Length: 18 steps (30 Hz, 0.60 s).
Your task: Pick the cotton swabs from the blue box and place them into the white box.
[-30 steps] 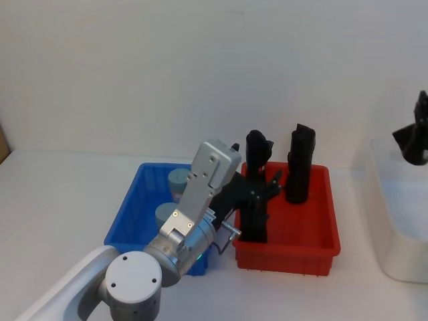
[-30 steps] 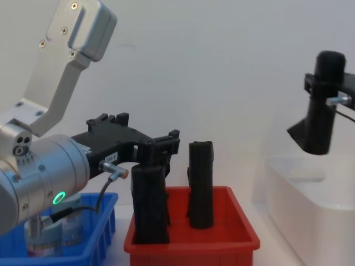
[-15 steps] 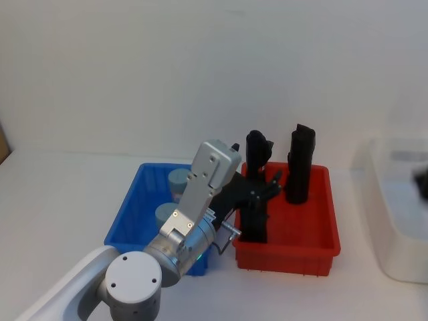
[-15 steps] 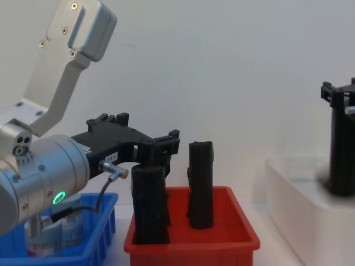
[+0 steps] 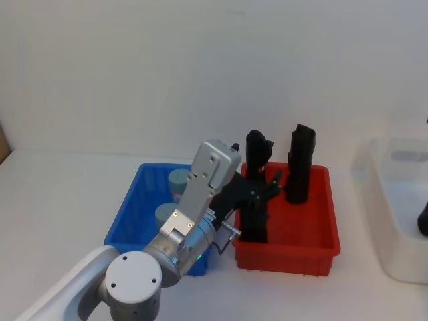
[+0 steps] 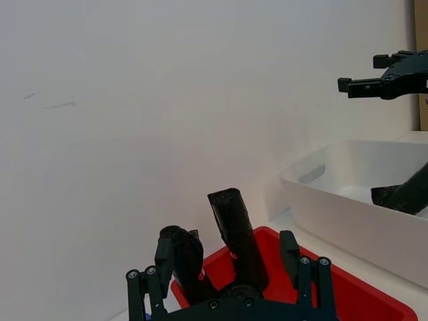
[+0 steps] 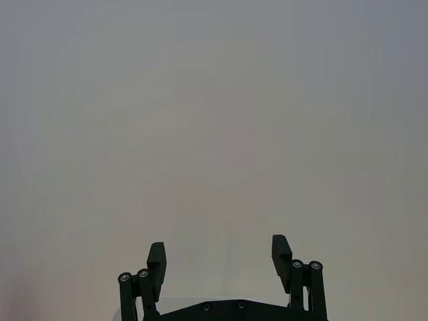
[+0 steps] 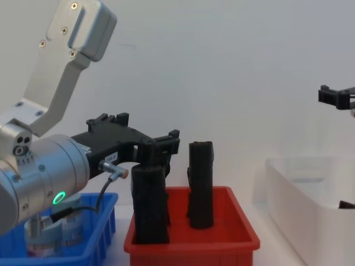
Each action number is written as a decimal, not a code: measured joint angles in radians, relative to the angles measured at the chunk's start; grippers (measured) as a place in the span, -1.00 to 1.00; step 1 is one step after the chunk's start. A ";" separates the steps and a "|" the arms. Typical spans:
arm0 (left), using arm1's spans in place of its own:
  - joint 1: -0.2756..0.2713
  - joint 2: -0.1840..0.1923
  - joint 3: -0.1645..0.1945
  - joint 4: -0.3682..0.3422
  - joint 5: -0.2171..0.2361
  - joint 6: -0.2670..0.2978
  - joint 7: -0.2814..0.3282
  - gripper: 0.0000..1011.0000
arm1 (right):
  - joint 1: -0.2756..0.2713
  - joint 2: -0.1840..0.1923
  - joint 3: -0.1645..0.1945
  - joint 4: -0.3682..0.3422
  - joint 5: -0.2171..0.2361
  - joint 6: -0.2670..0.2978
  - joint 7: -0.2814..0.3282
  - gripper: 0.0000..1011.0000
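Note:
Two cotton swabs tubs (image 5: 180, 179) (image 8: 50, 230) with grey-blue lids stand in the blue box (image 5: 134, 207) (image 8: 89, 244), partly hidden under my left arm. My left gripper (image 5: 266, 186) (image 6: 226, 249) (image 8: 166, 145) is open, reaching past the blue box and hovering over the front black roll (image 8: 150, 205) in the red bin. The white box (image 5: 394, 221) (image 6: 341, 200) (image 8: 305, 205) sits at the right with a black roll (image 6: 401, 195) (image 5: 423, 221) lying in it. Above it my right gripper (image 7: 221, 257) (image 6: 384, 72) (image 8: 337, 97) is open and empty.
A red bin (image 5: 314, 227) (image 8: 244, 233) between the blue and white boxes holds three upright black rolls (image 5: 299, 164) (image 8: 201, 185). A white wall stands close behind the table. My left arm's elbow (image 5: 134, 284) fills the near left.
My right gripper let go of the black roll it held over the white box; the roll dropped into the box. The left arm has not moved.

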 joint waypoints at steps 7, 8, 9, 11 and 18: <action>0.000 0.000 0.000 0.000 0.000 0.000 0.000 0.99 | -0.001 0.001 0.001 0.001 -0.002 -0.001 -0.003 0.98; 0.002 0.002 -0.001 -0.002 0.000 0.000 0.000 0.99 | -0.001 0.001 0.001 0.001 -0.002 -0.001 -0.003 0.98; 0.003 0.003 -0.001 -0.004 0.000 0.001 0.001 0.99 | -0.001 0.001 0.002 0.001 -0.002 -0.001 -0.003 0.98; 0.008 0.008 -0.003 -0.011 0.000 0.004 0.009 0.99 | -0.001 0.001 0.002 0.001 -0.002 -0.001 -0.004 0.98; 0.033 0.030 -0.015 -0.041 -0.010 0.013 0.054 0.99 | -0.001 0.002 0.003 0.002 -0.003 -0.001 -0.005 0.98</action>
